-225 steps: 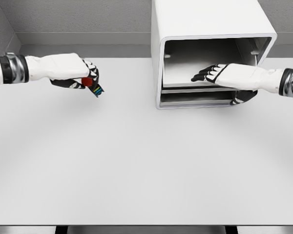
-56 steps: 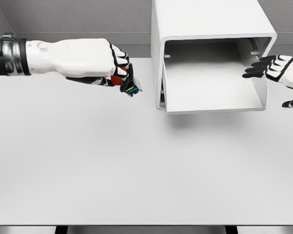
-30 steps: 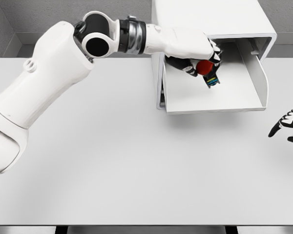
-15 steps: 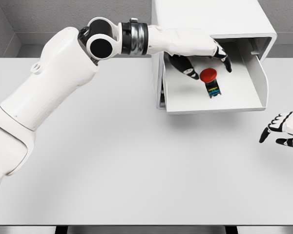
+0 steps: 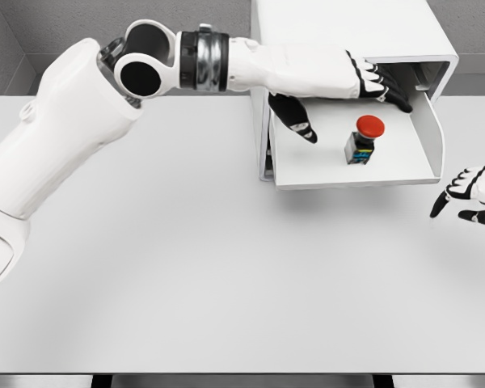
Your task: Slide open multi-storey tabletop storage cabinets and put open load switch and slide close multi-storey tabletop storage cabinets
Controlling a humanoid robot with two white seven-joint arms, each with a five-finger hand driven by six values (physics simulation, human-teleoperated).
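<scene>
The load switch (image 5: 363,139), black with a red round button, stands upright in the pulled-out white drawer (image 5: 307,166) of the storage cabinet (image 5: 339,32). My left hand (image 5: 364,85) hovers over the drawer's back part, fingers spread, holding nothing; its fingertips (image 5: 400,101) are above and to the right of the switch, apart from it. At the right edge of the view, my right hand (image 5: 461,194) hangs over the table below the drawer's front corner, fingers relaxed and empty.
The white table (image 5: 186,267) stretches in front of the cabinet. My left arm (image 5: 73,129) crosses from the left edge over the table's back part. A grey wall runs behind the cabinet.
The left hand let go of the switch, which now stands in the drawer, and the hand has lifted and opened further back. The right hand stayed low at the right edge.
</scene>
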